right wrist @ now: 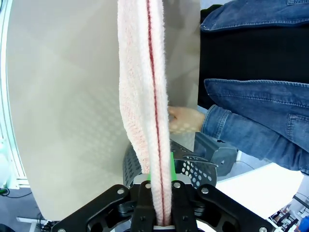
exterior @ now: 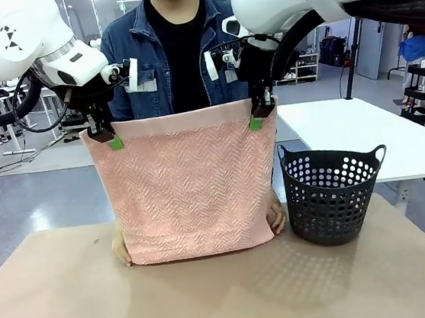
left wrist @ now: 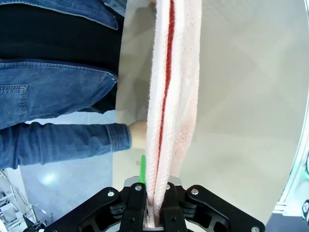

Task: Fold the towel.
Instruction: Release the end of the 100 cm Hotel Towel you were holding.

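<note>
Two grippers are sharing one towel [exterior: 188, 185] in the front view: the left gripper [exterior: 112, 140] is pinched on its top left corner and the right gripper [exterior: 258, 118] on its top right corner, so it hangs like a flat curtain between them, right in front of the person [exterior: 173, 48] in the denim jacket. It's a pale salmon pink with a zigzag herringbone weave, plus a smoother plain band along the top edge. The bottom edge reaches the table [exterior: 213, 297], where the person's hands [exterior: 121, 250] sit at the two lower corners. It looks much wider than the black basket [exterior: 331, 191] standing just beside it on the robot's right. Left wrist view next: the left gripper [left wrist: 155, 203] has its jaws clamped tight on the cloth, and from here the towel [left wrist: 176, 96] runs away edge-on as two fluffy layers with a dark reddish line between them. One of the person's hands [left wrist: 138, 135] pokes out of a denim sleeve [left wrist: 63, 142] and touches the towel's side, with tan table [left wrist: 241, 96] behind. Right wrist view, pretty much the mirror image: the right gripper [right wrist: 159, 193] is squeezed shut on the towel [right wrist: 140, 96], same doubled look and reddish line, a hand [right wrist: 186, 120] up against it, and the basket [right wrist: 193, 166] rim peeking out near the fingers.
</note>
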`<state>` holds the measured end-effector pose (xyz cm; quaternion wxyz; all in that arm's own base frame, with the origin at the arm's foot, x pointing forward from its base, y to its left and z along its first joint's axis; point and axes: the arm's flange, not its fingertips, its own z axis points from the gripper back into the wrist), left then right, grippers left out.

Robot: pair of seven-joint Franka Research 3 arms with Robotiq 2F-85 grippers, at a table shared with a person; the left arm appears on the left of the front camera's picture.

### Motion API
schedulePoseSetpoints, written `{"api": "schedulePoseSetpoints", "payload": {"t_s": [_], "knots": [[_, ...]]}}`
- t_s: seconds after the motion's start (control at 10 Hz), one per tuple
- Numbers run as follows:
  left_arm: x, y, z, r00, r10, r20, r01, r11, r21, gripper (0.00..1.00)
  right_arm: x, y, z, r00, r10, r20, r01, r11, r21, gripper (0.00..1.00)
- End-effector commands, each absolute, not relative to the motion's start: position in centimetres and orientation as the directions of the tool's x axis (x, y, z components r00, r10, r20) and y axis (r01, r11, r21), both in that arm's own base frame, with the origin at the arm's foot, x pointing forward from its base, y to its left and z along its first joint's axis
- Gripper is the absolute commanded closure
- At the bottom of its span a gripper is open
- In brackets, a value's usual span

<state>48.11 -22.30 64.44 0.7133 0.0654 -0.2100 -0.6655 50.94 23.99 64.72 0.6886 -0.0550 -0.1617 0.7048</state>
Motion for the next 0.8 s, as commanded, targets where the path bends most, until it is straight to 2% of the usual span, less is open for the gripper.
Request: {"api": "schedulePoseSetpoints", "payload": {"t_s": [0.0,0.7], "knots": [[48.12,-22.19,64.71,0.023,-0.977,0.211,0.920,0.103,0.378,1.00,50.92,23.83,64.83,-0.051,0.989,0.142,-0.952,-0.006,-0.305,1.00],[48.12,-22.19,64.71,0.023,-0.977,0.211,0.920,0.103,0.378,1.00,50.92,23.83,64.83,-0.051,0.989,0.142,-0.952,-0.006,-0.305,1.00]]}}
